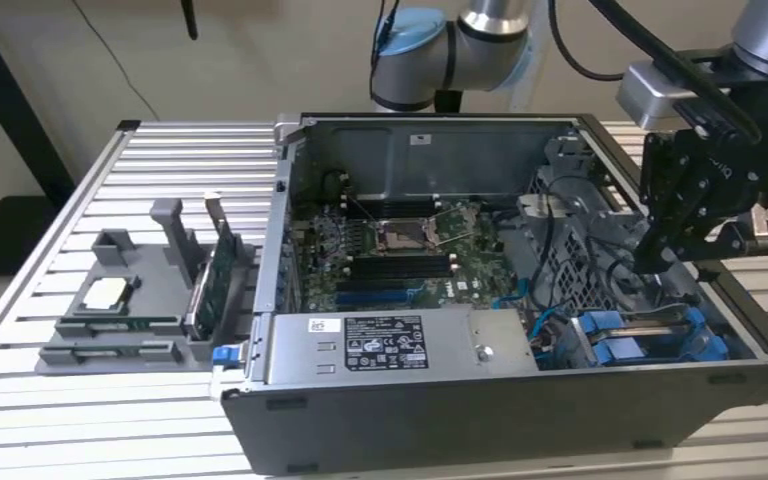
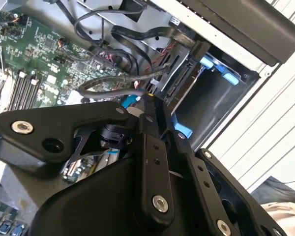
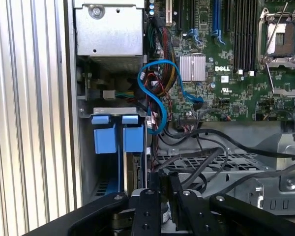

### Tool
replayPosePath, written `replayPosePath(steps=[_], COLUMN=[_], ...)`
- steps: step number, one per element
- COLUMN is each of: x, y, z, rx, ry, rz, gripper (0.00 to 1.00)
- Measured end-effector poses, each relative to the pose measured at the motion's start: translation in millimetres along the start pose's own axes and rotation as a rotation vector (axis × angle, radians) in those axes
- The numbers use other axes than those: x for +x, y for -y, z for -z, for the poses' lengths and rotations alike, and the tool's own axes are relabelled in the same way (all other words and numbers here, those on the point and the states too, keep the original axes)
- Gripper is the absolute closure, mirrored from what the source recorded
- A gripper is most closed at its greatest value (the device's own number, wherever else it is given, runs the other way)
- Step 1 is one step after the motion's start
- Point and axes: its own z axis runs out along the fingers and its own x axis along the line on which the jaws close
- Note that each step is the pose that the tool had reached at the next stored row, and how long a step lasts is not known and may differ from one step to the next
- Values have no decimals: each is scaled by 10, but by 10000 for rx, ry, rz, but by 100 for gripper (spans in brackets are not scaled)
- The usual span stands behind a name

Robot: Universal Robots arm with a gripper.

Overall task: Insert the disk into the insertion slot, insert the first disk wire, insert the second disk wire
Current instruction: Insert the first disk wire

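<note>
Blue-framed disk (image 3: 132, 139) half-hidden in insertion slot (image 3: 84, 152); pincer (image 3: 164, 181) state unclear among black wires (image 3: 206, 147)

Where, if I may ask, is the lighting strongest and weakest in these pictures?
Exterior view: even, soft light on the table. Second wrist view: the table glares white, the gripper is dark, the insertion slot shadowed. First wrist view: the motherboard is evenly lit.
</note>
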Motion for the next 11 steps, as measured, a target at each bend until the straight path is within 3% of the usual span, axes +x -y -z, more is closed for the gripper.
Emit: replayPosePath(steps=[11], x=[163], y=[133], z=[-68], rx=[0], ry=[-1], rz=[-3], gripper=[81])
